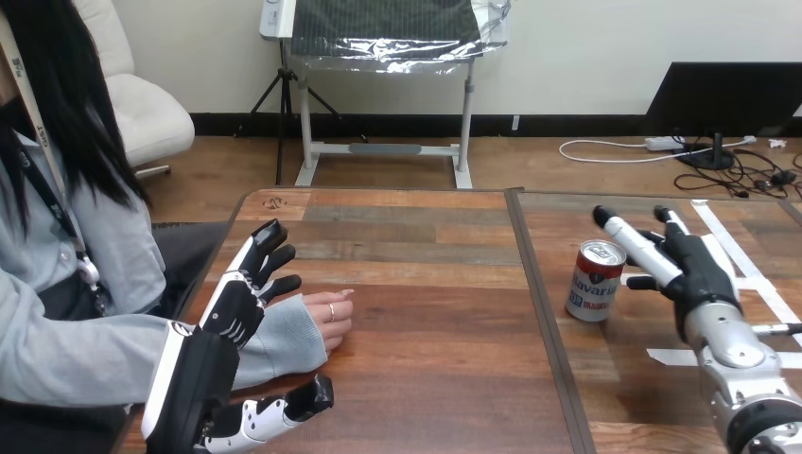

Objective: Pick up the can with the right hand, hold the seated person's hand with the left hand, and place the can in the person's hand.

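Observation:
A red and white can (pixel 596 281) with a silver top stands upright on the right half of the table. My right hand (pixel 683 265) is just to its right, open, fingers stretched toward the can's top and thumb near its side, not closed round it. The person's hand (pixel 331 316) rests on the table at the left, coming out of a light blue sleeve. My left hand (pixel 244 293) is open over that sleeve and wrist, fingers straight above it and the thumb (pixel 284 407) below it on the near side; nothing is curled round the wrist.
The wooden table (pixel 426 284) has a dark seam (pixel 544 322) down its middle, between the person's hand and the can. White tape strips (pixel 747 270) lie on the right part, behind and beside my right hand. The person sits at the table's left side.

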Robot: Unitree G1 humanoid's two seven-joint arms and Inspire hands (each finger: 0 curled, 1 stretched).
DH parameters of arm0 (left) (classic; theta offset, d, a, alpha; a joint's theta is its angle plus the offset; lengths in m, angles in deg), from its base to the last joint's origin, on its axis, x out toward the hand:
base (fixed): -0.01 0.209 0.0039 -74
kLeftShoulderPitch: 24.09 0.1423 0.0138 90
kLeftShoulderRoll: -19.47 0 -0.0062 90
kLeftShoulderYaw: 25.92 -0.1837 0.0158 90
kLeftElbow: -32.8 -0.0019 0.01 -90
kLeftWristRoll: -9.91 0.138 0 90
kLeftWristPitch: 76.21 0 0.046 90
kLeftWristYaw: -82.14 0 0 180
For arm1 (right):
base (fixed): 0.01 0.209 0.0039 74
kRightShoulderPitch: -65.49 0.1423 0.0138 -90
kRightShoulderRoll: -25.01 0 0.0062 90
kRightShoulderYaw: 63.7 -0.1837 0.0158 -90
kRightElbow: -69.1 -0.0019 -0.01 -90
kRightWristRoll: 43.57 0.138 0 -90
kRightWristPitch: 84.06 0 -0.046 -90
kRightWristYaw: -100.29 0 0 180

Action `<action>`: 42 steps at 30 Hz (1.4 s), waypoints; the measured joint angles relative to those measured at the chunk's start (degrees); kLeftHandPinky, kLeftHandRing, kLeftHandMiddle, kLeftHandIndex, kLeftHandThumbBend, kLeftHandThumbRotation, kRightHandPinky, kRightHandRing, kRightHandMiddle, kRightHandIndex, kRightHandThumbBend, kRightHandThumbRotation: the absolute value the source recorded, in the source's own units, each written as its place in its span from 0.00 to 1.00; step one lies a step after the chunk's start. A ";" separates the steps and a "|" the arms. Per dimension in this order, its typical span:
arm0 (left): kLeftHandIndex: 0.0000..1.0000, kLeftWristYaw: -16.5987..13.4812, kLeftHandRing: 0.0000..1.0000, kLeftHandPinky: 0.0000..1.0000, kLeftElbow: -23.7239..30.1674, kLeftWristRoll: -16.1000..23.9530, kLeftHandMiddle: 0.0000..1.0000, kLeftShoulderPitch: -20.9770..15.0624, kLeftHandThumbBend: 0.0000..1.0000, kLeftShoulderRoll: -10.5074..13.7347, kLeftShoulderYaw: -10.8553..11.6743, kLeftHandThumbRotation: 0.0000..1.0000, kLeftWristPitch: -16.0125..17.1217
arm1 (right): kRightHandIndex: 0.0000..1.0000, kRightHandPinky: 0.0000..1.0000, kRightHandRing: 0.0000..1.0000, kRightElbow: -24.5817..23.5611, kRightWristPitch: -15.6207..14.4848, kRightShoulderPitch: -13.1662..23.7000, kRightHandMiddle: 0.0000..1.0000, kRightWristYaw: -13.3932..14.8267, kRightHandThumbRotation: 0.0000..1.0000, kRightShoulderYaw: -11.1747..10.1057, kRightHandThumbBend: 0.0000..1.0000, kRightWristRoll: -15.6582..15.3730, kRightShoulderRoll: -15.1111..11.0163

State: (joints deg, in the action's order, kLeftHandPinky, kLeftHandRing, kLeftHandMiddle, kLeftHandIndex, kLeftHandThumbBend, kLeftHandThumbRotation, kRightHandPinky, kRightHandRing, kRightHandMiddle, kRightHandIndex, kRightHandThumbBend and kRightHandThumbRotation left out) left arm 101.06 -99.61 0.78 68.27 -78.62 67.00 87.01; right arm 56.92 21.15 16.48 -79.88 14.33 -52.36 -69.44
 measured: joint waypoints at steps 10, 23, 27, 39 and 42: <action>0.93 0.85 0.91 0.82 0.00 -1.55 0.94 0.00 1.00 0.00 -0.58 0.56 0.00 | 1.00 0.89 0.95 0.00 0.18 0.00 0.95 0.00 0.64 0.48 1.00 -0.38 1.04; 0.92 1.16 0.91 0.83 -0.01 -1.74 0.94 0.00 1.00 0.01 -0.65 0.56 0.19 | 1.00 0.60 0.73 0.00 0.74 -0.02 0.80 0.91 0.67 0.91 1.00 -0.66 1.39; 0.93 1.48 0.91 0.83 -0.04 -1.79 0.94 0.00 1.00 0.02 -0.67 0.56 0.38 | 1.00 0.66 0.78 0.00 1.03 -0.02 0.83 0.98 0.67 0.91 1.00 -0.63 1.39; 0.92 1.83 0.91 0.83 -0.03 -1.83 0.94 0.00 1.00 0.00 -0.98 0.56 0.50 | 1.00 0.61 0.76 0.00 1.16 -0.02 0.81 1.01 0.65 0.85 1.00 -0.53 1.38; 0.92 1.83 0.91 0.83 -0.03 -1.84 0.94 -0.01 1.00 0.00 -0.98 0.57 0.50 | 1.00 0.63 0.78 0.00 1.16 -0.02 0.82 1.00 0.65 0.84 1.00 -0.53 1.38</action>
State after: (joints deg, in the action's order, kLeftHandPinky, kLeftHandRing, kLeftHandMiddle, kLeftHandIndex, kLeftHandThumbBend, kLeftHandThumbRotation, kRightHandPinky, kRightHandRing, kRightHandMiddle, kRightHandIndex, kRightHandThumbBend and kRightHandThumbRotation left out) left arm 102.89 -99.64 -1.06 68.26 -78.61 66.03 87.51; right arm 56.92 22.31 16.45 -78.88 15.18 -52.89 -68.06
